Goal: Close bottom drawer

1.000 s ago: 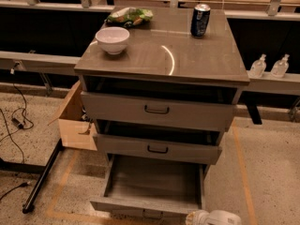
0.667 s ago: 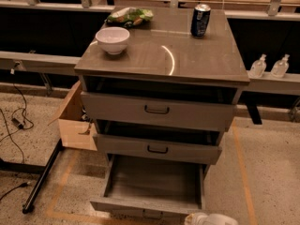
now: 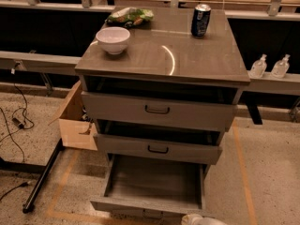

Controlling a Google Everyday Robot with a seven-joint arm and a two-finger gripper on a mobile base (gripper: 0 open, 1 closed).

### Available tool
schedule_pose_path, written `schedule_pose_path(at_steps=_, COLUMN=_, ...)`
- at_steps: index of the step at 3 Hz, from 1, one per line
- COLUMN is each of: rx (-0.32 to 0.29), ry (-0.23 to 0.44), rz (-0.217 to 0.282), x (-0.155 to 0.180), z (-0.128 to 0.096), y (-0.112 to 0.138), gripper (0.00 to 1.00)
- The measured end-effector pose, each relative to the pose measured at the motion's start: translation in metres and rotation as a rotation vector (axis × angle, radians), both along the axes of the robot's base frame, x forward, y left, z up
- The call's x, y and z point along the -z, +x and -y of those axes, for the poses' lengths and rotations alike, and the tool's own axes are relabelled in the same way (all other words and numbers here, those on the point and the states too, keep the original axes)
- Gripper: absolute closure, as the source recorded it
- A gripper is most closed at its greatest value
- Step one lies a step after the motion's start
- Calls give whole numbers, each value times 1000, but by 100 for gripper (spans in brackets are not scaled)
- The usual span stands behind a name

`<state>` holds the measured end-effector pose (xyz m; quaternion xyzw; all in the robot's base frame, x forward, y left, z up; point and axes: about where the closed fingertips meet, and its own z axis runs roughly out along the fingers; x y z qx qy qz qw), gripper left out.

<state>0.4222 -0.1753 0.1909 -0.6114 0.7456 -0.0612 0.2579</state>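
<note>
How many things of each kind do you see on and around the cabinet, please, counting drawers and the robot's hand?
Drawers: 3 (top drawer, middle drawer, bottom drawer pulled out)
White bowl: 1
Soda can: 1
Snack bag: 1
Clear bottles: 2
Cardboard box: 1
Hand: 1, at the lower edge beside the bottom drawer's front
Total: 10

Bowl point(image 3: 113, 40) on cabinet top point(image 3: 187, 60), front left. Can point(image 3: 201, 20) back right. Bag point(image 3: 130, 16) behind bowl, at back edge. Three drawers stacked below top: bottom drawer point(image 3: 154, 182) pulled out farthest, the two above slightly out. Box point(image 3: 75, 125) on floor left of cabinet. Two bottles point(image 3: 258, 67) on ledge right of cabinet. Gripper point(image 3: 201, 219), probably, at frame bottom, just before bottom drawer's front right.
</note>
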Motion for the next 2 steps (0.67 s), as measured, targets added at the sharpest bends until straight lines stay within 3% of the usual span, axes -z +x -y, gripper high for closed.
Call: schedule_pose_path(at_steps=2, rx=-11, ry=15, rz=85, x=40, z=-16, y=31, gripper=100)
